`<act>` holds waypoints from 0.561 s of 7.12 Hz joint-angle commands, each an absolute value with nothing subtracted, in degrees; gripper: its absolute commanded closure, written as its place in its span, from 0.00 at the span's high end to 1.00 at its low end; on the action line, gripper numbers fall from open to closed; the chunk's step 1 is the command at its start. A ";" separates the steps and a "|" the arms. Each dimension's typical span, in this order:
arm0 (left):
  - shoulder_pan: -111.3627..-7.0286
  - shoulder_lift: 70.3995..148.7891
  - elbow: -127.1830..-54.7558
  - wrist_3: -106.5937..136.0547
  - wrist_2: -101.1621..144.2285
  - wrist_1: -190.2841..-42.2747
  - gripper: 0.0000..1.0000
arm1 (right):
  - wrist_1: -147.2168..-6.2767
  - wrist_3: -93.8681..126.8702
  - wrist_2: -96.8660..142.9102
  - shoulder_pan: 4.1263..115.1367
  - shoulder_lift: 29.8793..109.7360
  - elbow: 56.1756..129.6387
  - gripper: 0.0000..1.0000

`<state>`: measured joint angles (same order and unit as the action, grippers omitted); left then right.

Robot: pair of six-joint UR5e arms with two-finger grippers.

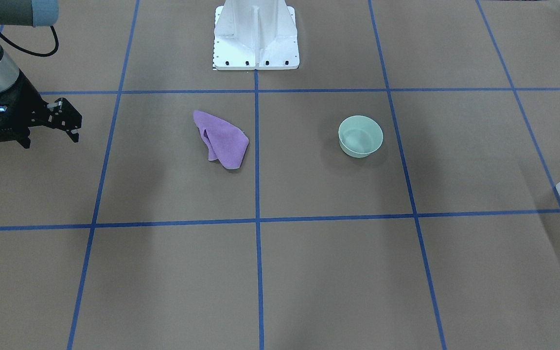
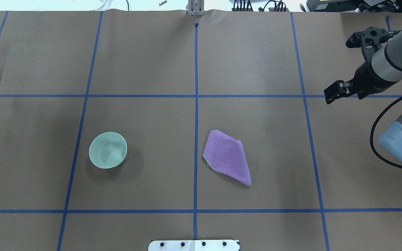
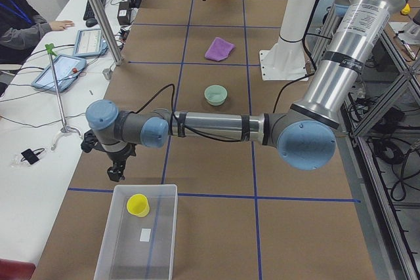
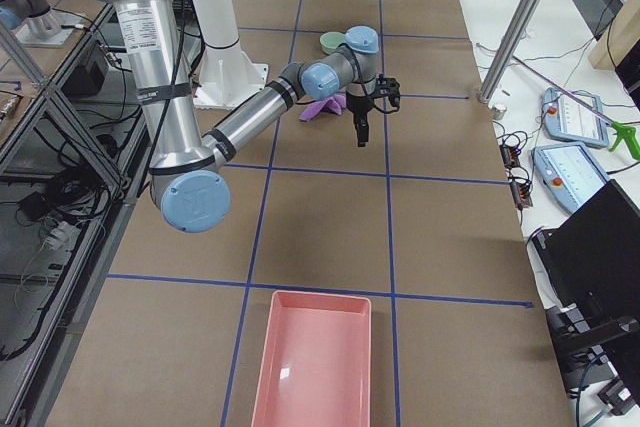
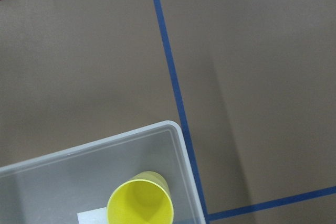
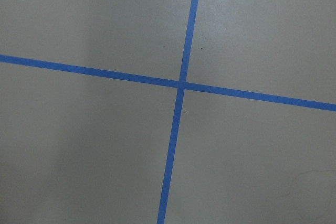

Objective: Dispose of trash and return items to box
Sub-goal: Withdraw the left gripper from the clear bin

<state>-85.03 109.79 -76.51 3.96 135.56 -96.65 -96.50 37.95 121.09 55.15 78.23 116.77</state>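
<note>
The right claw (image 2: 338, 69) hangs wide and empty over the taped surface (image 2: 257, 52). The purple cloth (image 2: 227, 157) lies well apart from it, the green bowl (image 2: 108, 150) farther. The left claw (image 3: 117, 172), whose width I cannot tell, hangs just beside the clear box (image 3: 146, 186) with a yellow cup (image 3: 138, 204). A white desk (image 3: 33, 136) borders the surface.

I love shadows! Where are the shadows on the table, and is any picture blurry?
Overhead view: the green bowl casts a soft shadow toward its right; front-facing view: a thin dark edge under the purple cloth; right wrist view: the paper is dimmer on the picture's left, the tape cross sharp; none looks blurry.
</note>
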 commanded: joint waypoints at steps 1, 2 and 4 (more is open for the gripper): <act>-72.49 103.47 -95.02 26.87 136.76 -96.15 0.99 | -96.50 37.97 121.03 55.19 78.22 116.54 1.00; -65.55 103.01 -99.71 35.42 136.32 -96.15 0.99 | -96.50 38.14 121.11 55.11 78.14 116.28 1.00; -54.01 103.36 -102.30 46.63 132.04 -100.77 0.99 | -96.42 39.80 121.03 54.41 78.13 115.84 1.00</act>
<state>-60.56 103.37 -100.54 40.19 134.77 -97.75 -96.48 38.66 121.09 54.89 78.15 116.16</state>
